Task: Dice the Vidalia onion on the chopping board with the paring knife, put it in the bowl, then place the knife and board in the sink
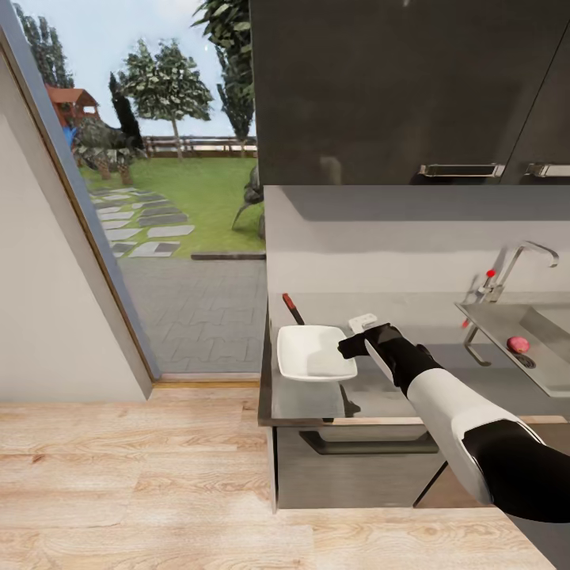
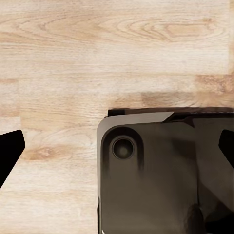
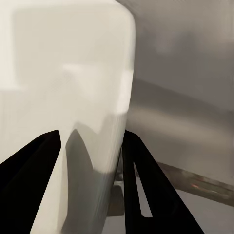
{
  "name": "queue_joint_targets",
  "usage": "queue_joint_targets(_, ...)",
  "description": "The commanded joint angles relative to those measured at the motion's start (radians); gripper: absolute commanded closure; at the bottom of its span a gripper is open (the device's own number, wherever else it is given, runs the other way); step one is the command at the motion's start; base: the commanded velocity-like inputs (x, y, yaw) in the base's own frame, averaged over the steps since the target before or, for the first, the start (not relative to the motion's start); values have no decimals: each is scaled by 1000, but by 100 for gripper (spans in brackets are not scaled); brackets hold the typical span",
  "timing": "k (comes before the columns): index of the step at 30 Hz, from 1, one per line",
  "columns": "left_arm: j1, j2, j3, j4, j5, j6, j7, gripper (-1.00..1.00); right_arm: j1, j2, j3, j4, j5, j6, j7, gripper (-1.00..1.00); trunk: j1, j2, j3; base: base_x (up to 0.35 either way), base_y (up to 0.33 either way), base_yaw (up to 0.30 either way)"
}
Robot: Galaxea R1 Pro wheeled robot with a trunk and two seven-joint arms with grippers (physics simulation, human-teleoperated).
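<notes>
Your right tool [image 1: 348, 347]: fingers straddle the glossy white squarish bowl [image 1: 313, 352] rim, clamped | bowl on smooth grey surface [image 1: 412, 317] | left tool [image 2: 117, 151]: fingers apart.

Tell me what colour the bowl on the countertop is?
White. The bowl shows best in the head view.

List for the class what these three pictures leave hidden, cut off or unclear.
- Knife, head view: its handle and most of the blade show; the bowl covers the rest.
- Right gripper, head view: grip state unclear at the bowl's rim.
- Sink, head view: cut off by the edge.
- Chopping board: cannot be identified.
</notes>
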Motion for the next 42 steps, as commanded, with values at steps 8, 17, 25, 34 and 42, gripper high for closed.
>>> queue_joint_targets(8,0,0,0,0,0,-3,-1,-100,-1,-3,4,1,-1,3,3,-100,1,-2,-2,0,0,0)
queue_joint_targets(17,0,0,0,0,0,-3,-1,-100,-1,-3,4,1,-1,3,3,-100,1,-2,-2,0,0,0)
queue_joint_targets(25,0,0,0,0,0,-4,-1,-100,-1,-3,4,1,-1,3,2,-100,1,-2,-2,0,0,0)
queue_joint_targets(34,0,0,0,0,0,-4,-1,-100,-1,-3,4,1,-1,3,3,-100,1,-2,-2,0,0,0)
queue_joint_targets(42,0,0,0,-1,0,-4,-1,-100,-1,-1,5,1,-3,3,3,-100,1,-2,-2,0,0,0)
